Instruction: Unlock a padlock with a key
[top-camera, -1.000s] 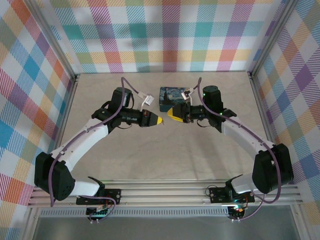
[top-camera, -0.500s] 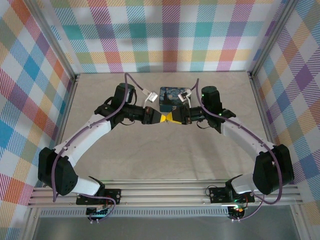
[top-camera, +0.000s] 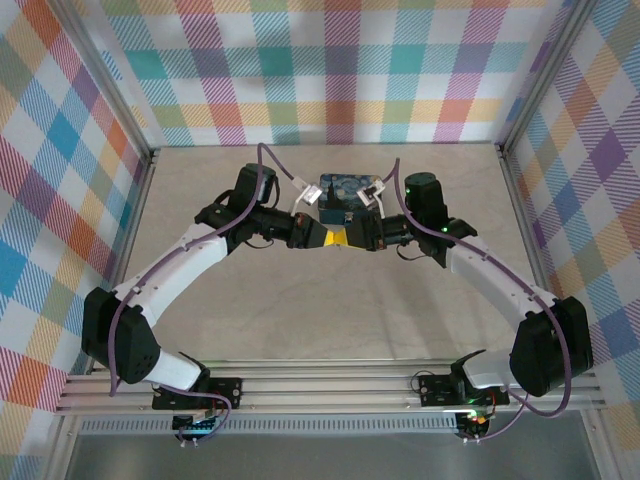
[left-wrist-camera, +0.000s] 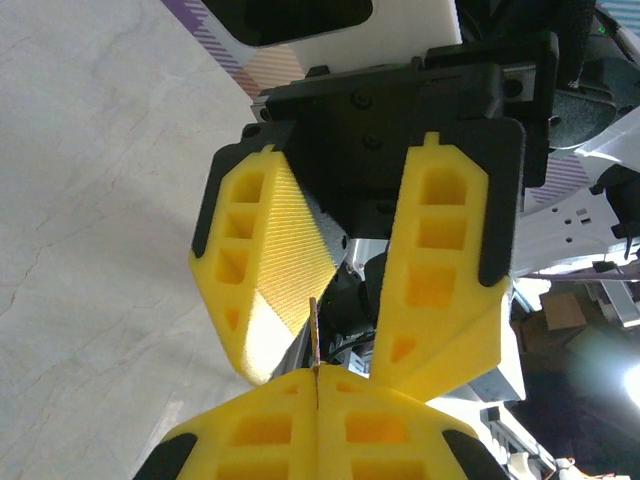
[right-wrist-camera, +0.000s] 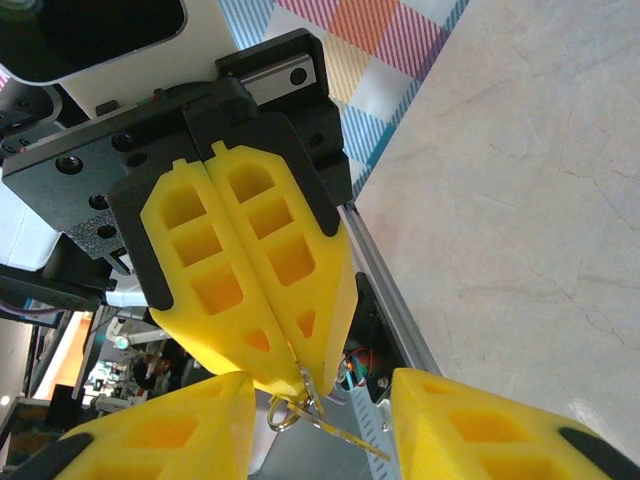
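My left tool (top-camera: 322, 237) is clamped shut on the key (left-wrist-camera: 314, 330). Its thin blade pokes straight out past the yellow fingertips. From my right wrist, a small ring (right-wrist-camera: 284, 413) hangs at that same pinched tip. My right tool (top-camera: 347, 237) faces the left one tip to tip, its fingers (right-wrist-camera: 160, 435) spread apart and gripping nothing. The key's blade points into the gap between them. Both tools hover above the table (top-camera: 330, 320), and the dark-blue tin (top-camera: 345, 188) lies just beyond their tips.

The left end effector (right-wrist-camera: 292, 372) pinches the key (right-wrist-camera: 335, 432) (ring dangling) between the spread fingers of the right end effector (right-wrist-camera: 322, 392).
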